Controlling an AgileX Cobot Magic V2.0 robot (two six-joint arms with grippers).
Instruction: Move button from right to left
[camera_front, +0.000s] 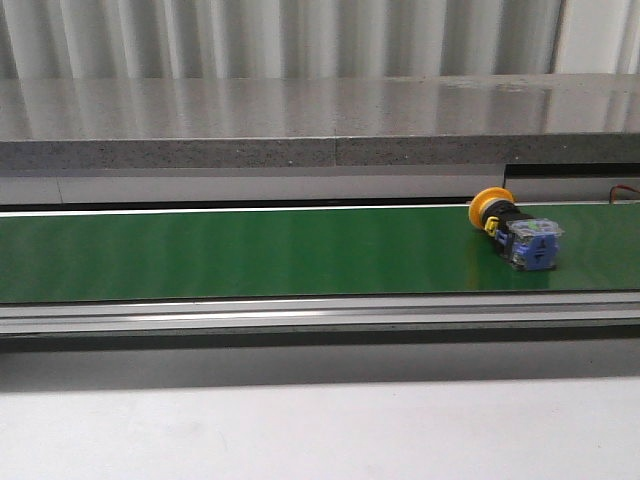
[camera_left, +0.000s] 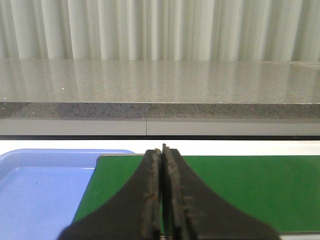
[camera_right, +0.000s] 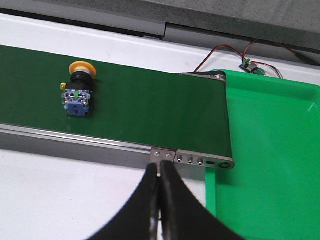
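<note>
The button (camera_front: 516, 230) lies on its side on the green belt (camera_front: 250, 255) near the right end, its yellow-orange cap toward the back and its blue end block toward the front. In the right wrist view the button (camera_right: 78, 93) shows on the belt (camera_right: 150, 110), well away from my right gripper (camera_right: 160, 167), which is shut on nothing over the white table by the belt's metal rail. My left gripper (camera_left: 162, 150) is shut and empty above the belt's left end (camera_left: 240, 190). Neither gripper shows in the front view.
A blue tray (camera_left: 40, 190) sits beside the belt's left end. A green tray (camera_right: 270, 160) sits past the belt's right end, with a small wired circuit board (camera_right: 250, 66) behind it. A grey stone ledge (camera_front: 320, 130) runs behind the belt.
</note>
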